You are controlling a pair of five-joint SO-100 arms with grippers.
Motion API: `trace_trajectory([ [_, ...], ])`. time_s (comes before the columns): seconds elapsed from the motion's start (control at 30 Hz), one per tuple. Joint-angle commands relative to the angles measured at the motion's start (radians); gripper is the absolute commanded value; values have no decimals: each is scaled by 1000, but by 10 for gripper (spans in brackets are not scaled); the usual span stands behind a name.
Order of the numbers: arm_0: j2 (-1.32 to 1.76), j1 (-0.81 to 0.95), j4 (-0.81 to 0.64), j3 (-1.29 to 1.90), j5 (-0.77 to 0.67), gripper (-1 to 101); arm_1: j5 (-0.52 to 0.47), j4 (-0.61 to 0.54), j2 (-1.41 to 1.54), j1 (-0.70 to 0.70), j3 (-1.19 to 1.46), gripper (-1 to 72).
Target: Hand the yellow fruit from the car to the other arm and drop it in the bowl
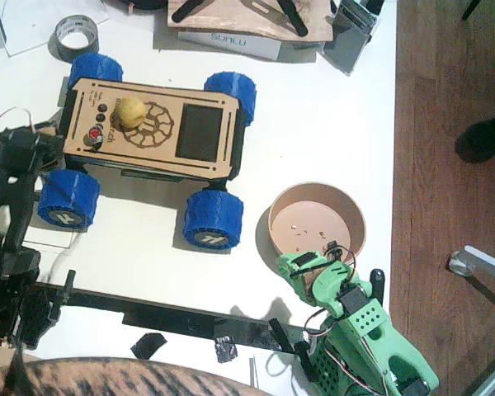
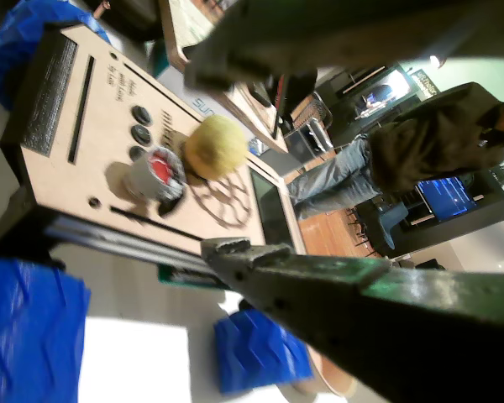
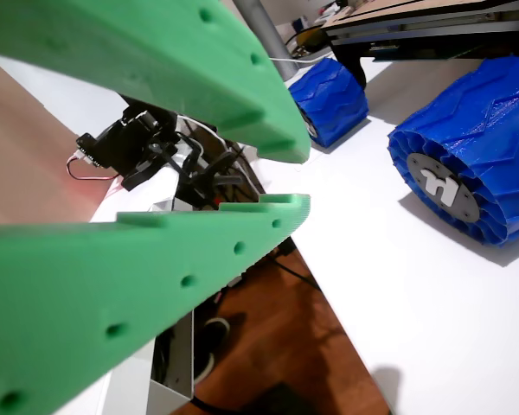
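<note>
Your green arm's fingers (image 3: 298, 177) stood spread beside the bowl (image 1: 318, 219); your black arm's fingers (image 2: 214, 155), also parted and empty, faced the yellow fruit (image 1: 131, 112) resting on the car (image 1: 153, 129) across the white surface (image 1: 313, 115).

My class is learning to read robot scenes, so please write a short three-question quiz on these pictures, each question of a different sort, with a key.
1. True or false: the yellow fruit lies in the bowl.
2. Multiple choice: the bowl is nearest to A) the black left gripper, B) the green right gripper, C) the tape roll.
3. Fill in: the car rolls on four ___ wheels.

Key
1. False; the fruit rests on top of the car.
2. B.
3. Blue.
</note>
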Motion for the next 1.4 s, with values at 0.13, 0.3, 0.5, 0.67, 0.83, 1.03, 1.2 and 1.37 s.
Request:
trace_trajectory([
  [0.13,-103,6,-153,-61,6,285,-5,35,6,12,-87,0],
  [0.3,-281,14,-75,-256,6,270,-5,38,6,14,-87,0],
  [0.5,-462,106,26,-560,8,289,-6,40,6,14,-86,1],
  [0.67,-609,230,80,-769,6,333,-6,40,6,14,-84,1],
  [0.83,-696,310,92,-870,-3,357,-8,40,6,14,-84,1],
  [1.03,-738,318,75,-877,-2,413,-9,41,6,14,-84,1],
  [1.2,-790,318,29,-879,0,426,-9,41,6,11,-83,1],
  [1.37,-795,307,18,-879,3,427,-9,41,6,11,-83,1],
])
